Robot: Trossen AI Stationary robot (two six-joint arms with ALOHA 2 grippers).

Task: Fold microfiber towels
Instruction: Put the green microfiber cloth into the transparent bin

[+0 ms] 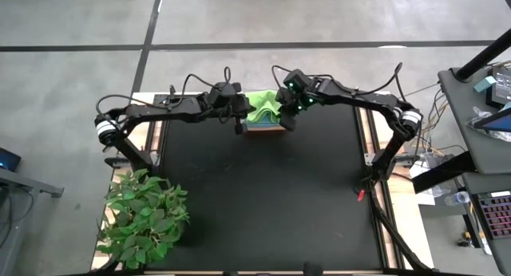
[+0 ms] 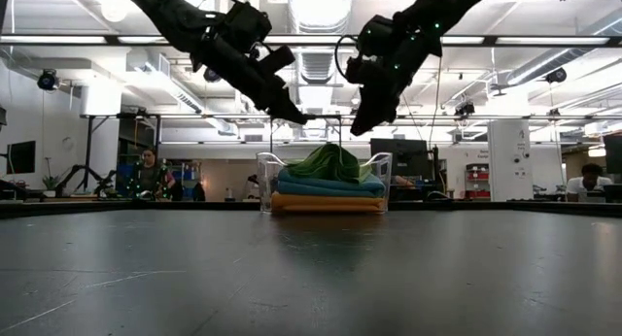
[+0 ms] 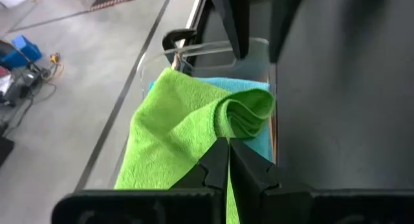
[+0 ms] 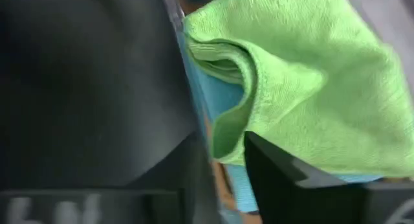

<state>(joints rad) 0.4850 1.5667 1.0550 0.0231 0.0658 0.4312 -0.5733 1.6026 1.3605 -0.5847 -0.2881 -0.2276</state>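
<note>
Low view, black table (image 2: pixel 311 278), open workshop behind

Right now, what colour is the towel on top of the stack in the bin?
Lime green towel; the left wrist view shows it best.

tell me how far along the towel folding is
Done: folded towels sit stacked in the clear bin at the table's far edge, orange lowest, then teal and blue. In hand: the green towel lies rumpled on top; the left gripper is shut above it, the right gripper hangs open beside it, neither clearly holding it. Left: probably just tidying that green towel; the table shows no other towels.
</note>
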